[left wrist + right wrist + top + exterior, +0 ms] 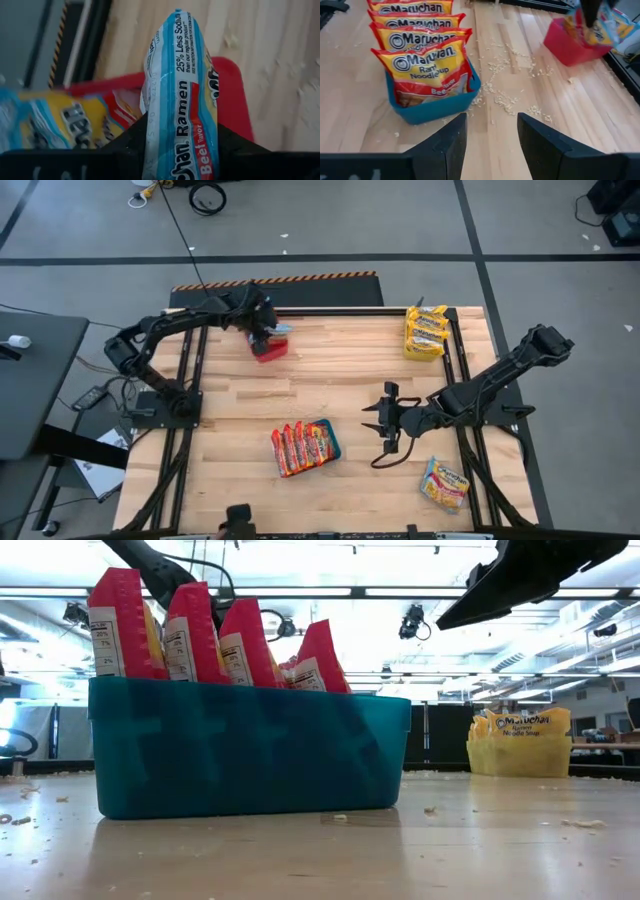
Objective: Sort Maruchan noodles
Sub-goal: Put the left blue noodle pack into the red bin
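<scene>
Four red-orange Maruchan packets (pixel 422 65) stand upright in a row in the teal bin (pixel 328 442) near the middle of the table (pixel 330 370). A stack of yellow packets (pixel 425 333), whose count cannot be told, sits in the yellow bin (pixel 446 352) at the far right edge. One loose packet (pixel 445 483) lies flat on the near right of the table.

The left gripper (pixel 268 332) hangs over the red bin (pixel 270 351) at the far left, clenched on a blue-trimmed packet (pixel 181 95) held edge-up. Only the left wrist view shows its "25% Less Sodium" wrapper; at least one more blue-trimmed packet (pixel 55 117) lies in the red bin below.

The right gripper (pixel 382 419) hovers just right of the teal bin, fingers (pixel 445 145) spread and empty. The right wrist view shows noodle crumbs (pixel 502 85) scattered across the wood between the teal and red bins. The low view alone shows the red, white-labelled backs of the teal bin's packets.
</scene>
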